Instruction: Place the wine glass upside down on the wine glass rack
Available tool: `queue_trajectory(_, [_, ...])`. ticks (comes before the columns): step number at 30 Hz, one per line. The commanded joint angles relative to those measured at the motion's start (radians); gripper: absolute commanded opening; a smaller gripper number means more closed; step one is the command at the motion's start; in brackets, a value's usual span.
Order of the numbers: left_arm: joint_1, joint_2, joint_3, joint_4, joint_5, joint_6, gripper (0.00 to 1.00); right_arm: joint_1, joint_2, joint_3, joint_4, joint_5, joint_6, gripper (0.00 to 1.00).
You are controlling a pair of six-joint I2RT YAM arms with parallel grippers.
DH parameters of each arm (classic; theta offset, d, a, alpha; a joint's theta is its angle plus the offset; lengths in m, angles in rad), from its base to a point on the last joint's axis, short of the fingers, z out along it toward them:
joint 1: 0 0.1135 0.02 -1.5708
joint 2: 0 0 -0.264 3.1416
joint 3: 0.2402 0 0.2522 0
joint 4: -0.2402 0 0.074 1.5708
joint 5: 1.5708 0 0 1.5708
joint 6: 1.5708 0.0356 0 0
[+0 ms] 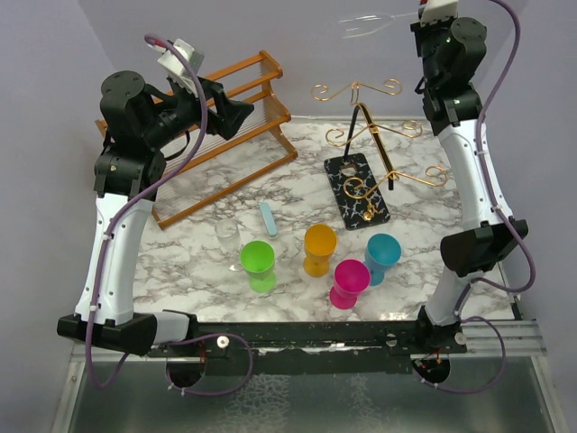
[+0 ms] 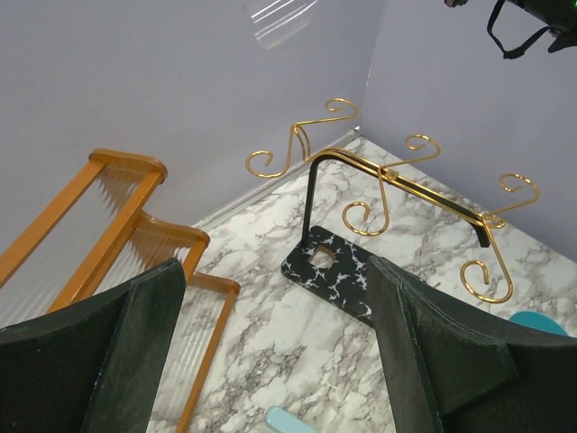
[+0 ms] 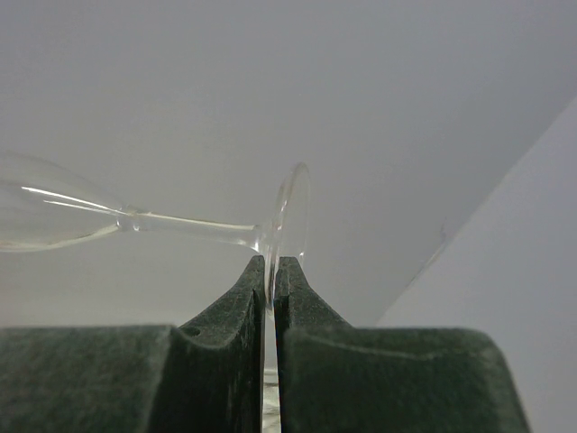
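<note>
The marble table (image 1: 297, 180) is carrying a wooden shelf rack (image 1: 257, 122) back left and the wine glass rack (image 1: 357, 188) back right. Nearer are standing a clear tumbler (image 1: 226, 236) and green (image 1: 259, 262), orange (image 1: 319, 248), pink (image 1: 350, 280) and teal (image 1: 382, 255) cups, with a blue stick (image 1: 268, 218) lying flat.

Gold wine glass rack (image 1: 352, 203), white-marbled table (image 1: 180, 271)

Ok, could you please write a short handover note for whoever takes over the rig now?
Left gripper: open, empty, raised by the wooden shelf rack.
Right gripper: shut on the wine glass by its foot, held high, glass roughly horizontal.
Wine glass rack: back right of the table, hooks empty.
Done: glass picked up. To do: turn it upside down and hang it on the rack.
</note>
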Motion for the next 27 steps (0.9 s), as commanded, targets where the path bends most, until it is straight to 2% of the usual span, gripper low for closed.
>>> queue_trajectory(1, [0.003, -0.012, -0.012, -0.008, -0.018, 0.024, 0.84, 0.001, 0.038, 0.045, 0.120, 0.027, -0.181, 0.01])
queue_trajectory(15, [0.003, -0.001, -0.027, -0.008, -0.001, 0.024, 0.84, 0.030, 0.117, -0.087, 0.278, 0.027, -0.560, 0.01])
queue_trajectory(27, [0.003, 0.000, -0.035, -0.007, 0.019, 0.017, 0.84, 0.052, 0.094, -0.291, 0.367, -0.076, -0.806, 0.01])
